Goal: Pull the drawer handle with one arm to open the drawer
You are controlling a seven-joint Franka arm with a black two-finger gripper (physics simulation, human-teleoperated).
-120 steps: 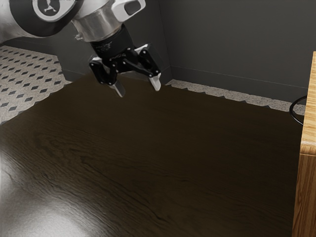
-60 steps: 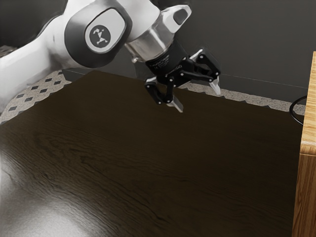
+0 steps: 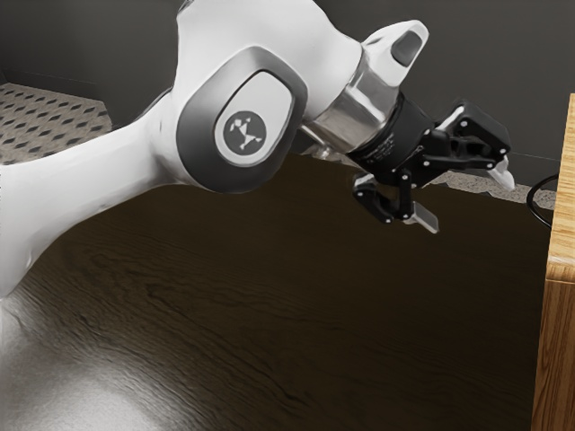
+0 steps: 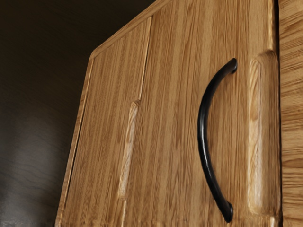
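The claw (image 3: 465, 196) hangs above the dark tabletop (image 3: 225, 341), its fingers spread wide and pinching nothing. The black curved drawer handle (image 3: 531, 199) sits near the claw, ahead of the fingertips and apart from them, on the oak drawer front (image 4: 142, 142) facing the claw.

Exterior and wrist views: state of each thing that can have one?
gripper: open, empty, in the air above the table, short of the handle.
handle: free, nothing touching it.
drawer: looks shut, no gap showing around its front.
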